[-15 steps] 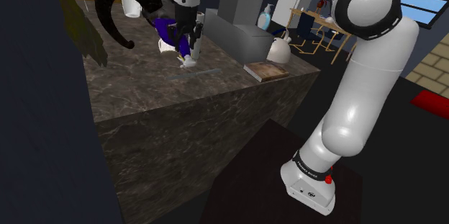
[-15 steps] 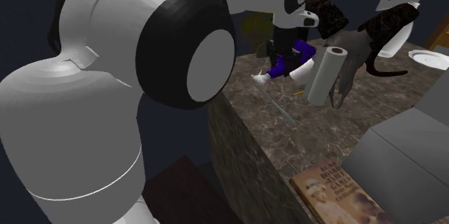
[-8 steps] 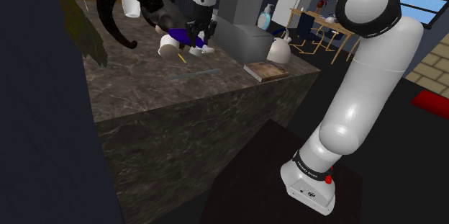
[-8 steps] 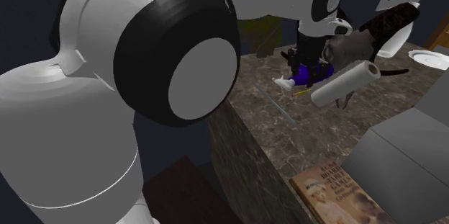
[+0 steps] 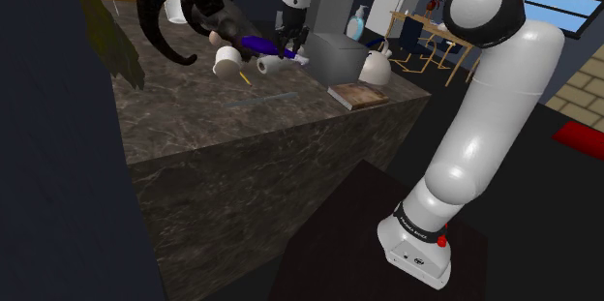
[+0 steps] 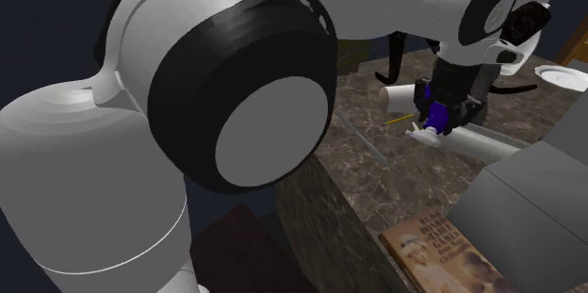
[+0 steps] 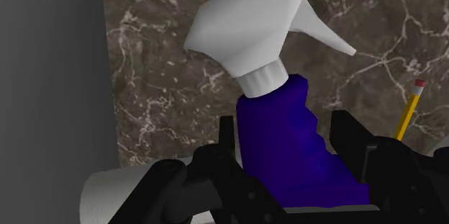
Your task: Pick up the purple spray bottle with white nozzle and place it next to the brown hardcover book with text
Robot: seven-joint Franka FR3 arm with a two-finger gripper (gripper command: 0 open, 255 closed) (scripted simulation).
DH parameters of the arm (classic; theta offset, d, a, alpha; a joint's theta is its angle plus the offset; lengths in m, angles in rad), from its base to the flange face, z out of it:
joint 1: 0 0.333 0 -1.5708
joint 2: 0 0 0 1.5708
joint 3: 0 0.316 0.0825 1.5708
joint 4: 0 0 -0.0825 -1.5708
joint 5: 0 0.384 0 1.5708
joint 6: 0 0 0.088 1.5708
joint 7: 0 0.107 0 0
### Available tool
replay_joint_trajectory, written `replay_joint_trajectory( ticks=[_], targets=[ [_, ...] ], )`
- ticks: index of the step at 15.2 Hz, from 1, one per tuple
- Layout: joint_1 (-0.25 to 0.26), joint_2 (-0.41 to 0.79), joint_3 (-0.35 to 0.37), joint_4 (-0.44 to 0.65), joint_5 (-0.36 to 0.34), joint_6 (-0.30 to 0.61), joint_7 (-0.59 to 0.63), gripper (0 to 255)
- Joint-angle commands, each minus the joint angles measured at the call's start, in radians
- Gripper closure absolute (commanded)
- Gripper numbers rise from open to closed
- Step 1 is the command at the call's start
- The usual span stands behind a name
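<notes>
My gripper (image 7: 288,132) is shut on the purple spray bottle (image 7: 291,147), its black fingers (image 7: 349,132) clasping the body just below the white nozzle (image 7: 252,28). The bottle (image 5: 257,43) hangs a little above the dark marble counter (image 5: 194,115), close to a grey box (image 5: 334,52). In the second exterior view the gripper (image 6: 439,120) holds the bottle (image 6: 435,112) nozzle-down over the counter. The brown hardcover book (image 5: 358,94) lies flat near the counter's corner, to the shoulder view's right of the gripper. The book (image 6: 443,253) shows a printed cover.
A white paper roll (image 6: 481,140) lies on its side below the gripper, and a second white cylinder (image 6: 400,97) lies behind it. A yellow pencil (image 7: 409,111) rests on the marble. A dark horned skull (image 5: 184,9) stands at the back. A pale jug (image 5: 376,65) stands beside the grey box.
The gripper has carried the bottle toward the shoulder view's right, up to the grey box. The paper roll that stood upright has tipped over and now lies flat.
</notes>
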Motion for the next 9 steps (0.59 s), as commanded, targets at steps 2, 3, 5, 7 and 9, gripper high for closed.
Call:
replay_joint_trajectory(
  ticks=[2, 3, 5, 7, 9],
  targets=[
    [-0.045, 0.021, -0.030, 0.038, 0.005, -0.008, -0.071, 255],
    [-0.058, 0.031, -0.038, 0.052, 0.007, -0.010, -0.092, 255],
    [-0.083, 0.055, -0.053, 0.084, 0.011, -0.017, -0.135, 255],
    [-0.094, 0.066, -0.059, 0.087, 0.012, -0.007, -0.151, 255],
    [-0.095, 0.068, -0.059, 0.063, 0.012, 0.019, -0.150, 255]
  ],
)
